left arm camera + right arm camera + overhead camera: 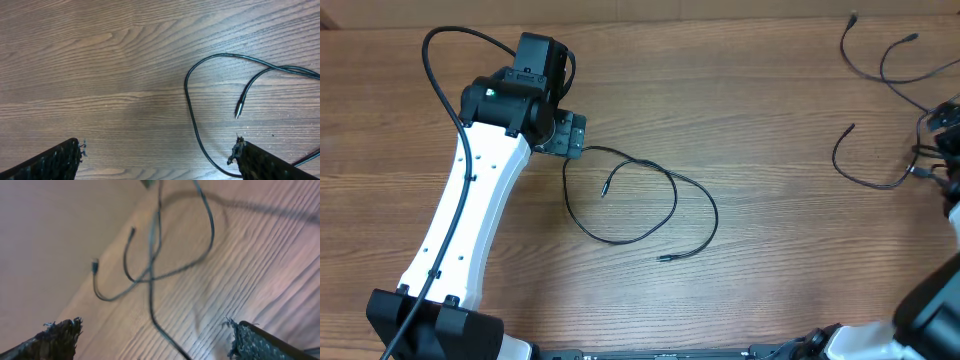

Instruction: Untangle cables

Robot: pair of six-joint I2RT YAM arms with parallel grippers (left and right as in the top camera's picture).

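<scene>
Two pincers, and you had both of them standing apart. Your left pincer [159, 147] hung well above the wooden counter [100, 60], its fingers [55, 160] spread wide with nothing clamped between them. Seen from above, it sat at about 10 o'clock from the looped cable [675, 200], which lay in one loose ring near the middle of the counter. One plug end [604, 190] pointed into the ring. The other plug end [662, 259] lay outside it at about 6 o'clock.

In your left wrist view, that cable curved down from 2 o'clock and passed just beside the inner edge of the finger at 5 o'clock. The cable and finger did not touch. The silver-tipped plug lay on bare wood, apart from both fingers.

Your right pincer [155, 326] was also spread, fingers wide at 7 and 5 o'clock of its own view. The other cables [151, 287] showed there only as blurred dark lines crossing one another. One strand ran down into the gap between the fingers, and neither finger was closed on it. From above, those cables lay at about 2 o'clock on the counter, well apart from the ring, with several loose ends curling near the right arm [942, 125] at the edge.
</scene>
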